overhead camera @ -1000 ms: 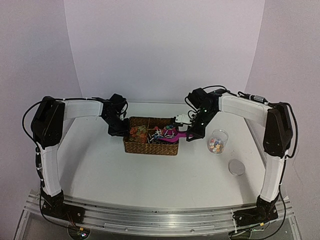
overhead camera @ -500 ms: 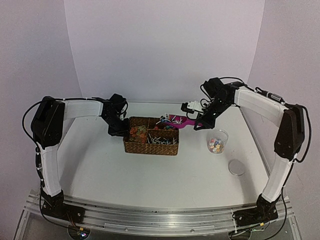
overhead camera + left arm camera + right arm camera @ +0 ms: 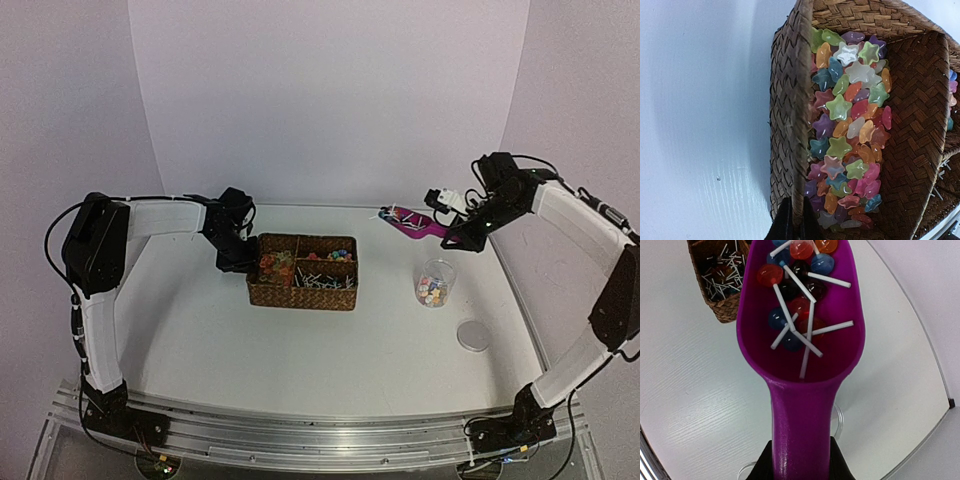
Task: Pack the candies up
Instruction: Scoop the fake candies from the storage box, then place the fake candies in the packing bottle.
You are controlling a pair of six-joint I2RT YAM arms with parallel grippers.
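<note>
White tabletop (image 3: pixel 300 340) bears a wicker basket (image 3: pixel 303 271), left gripper (image 3: pixel 792 226) pinching its wall; right of it, right gripper (image 3: pixel 455 226) clamps a magenta scoop (image 3: pixel 800 340) of lollipops (image 3: pixel 795 290).

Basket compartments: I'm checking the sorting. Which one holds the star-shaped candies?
The left-end compartment, beside the wall pinched by the left hand; the front-right one holds sweets on white sticks, the back-right one colourful candies without sticks.

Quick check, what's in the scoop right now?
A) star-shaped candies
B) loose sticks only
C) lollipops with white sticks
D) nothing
C: the right wrist view shows round red, blue and orange lollipops with white sticks lying in the bowl of the magenta scoop.
</note>
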